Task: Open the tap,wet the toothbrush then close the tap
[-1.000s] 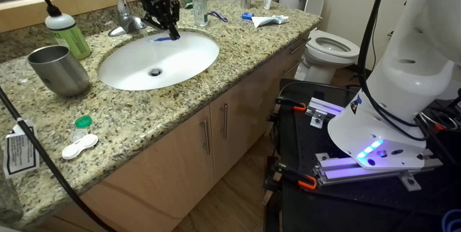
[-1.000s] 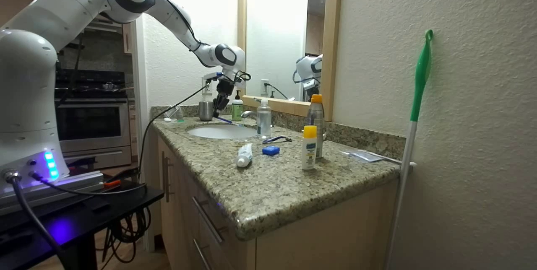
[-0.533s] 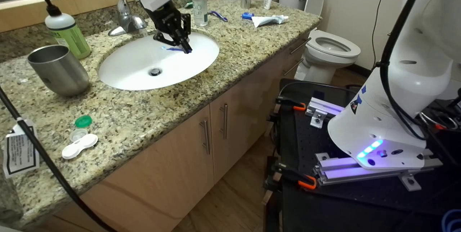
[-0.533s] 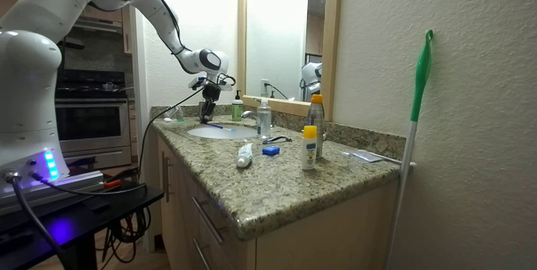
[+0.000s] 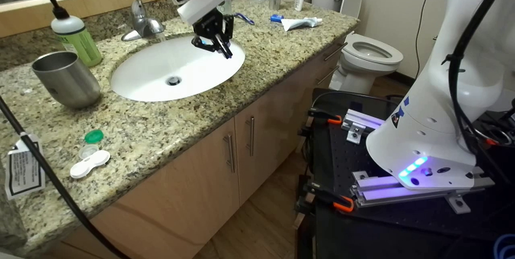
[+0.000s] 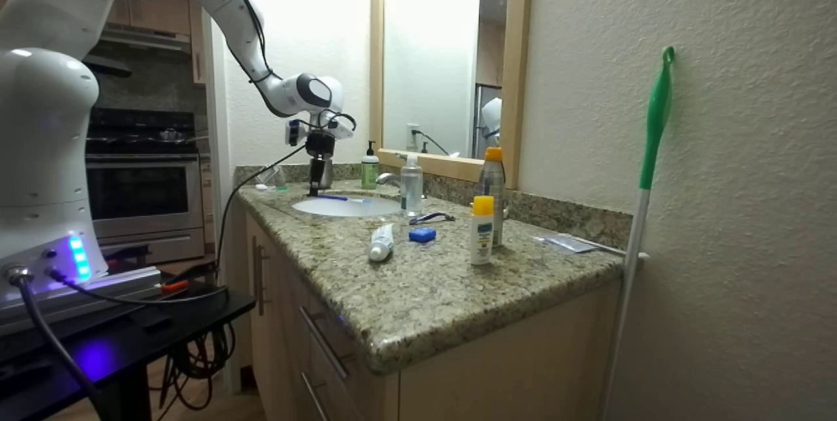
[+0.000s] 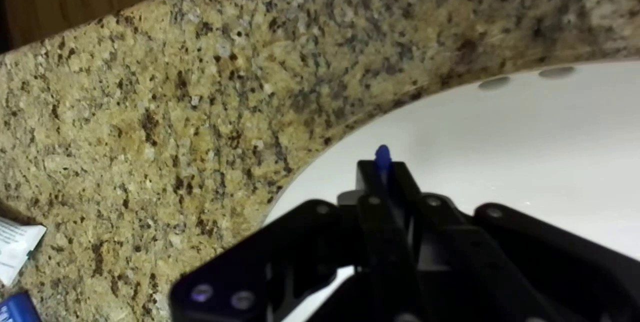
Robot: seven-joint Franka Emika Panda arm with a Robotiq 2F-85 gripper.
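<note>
The gripper (image 7: 384,167) is positioned over the sink (image 5: 136,84), just inside the rim at the end toward the toothpaste tube (image 5: 299,23). Its fingers are drawn together on the blue handle of the toothbrush (image 6: 335,197), whose head projects over the sink toward the tap (image 5: 143,21) at the rear rim. A faint streak (image 5: 162,38) below the spout suggests that water is running; whether the bristles are wet cannot be told. Tap closure is judged pending.

CAUTION: The handle is thin and gripped near one end. Striking the spout or sink rim may pivot the brush or drop it into the sink. Reaching for the lever may topple the clear bottle (image 6: 411,185) beside the sink. An incomplete lever stroke would leave water flowing.
</note>
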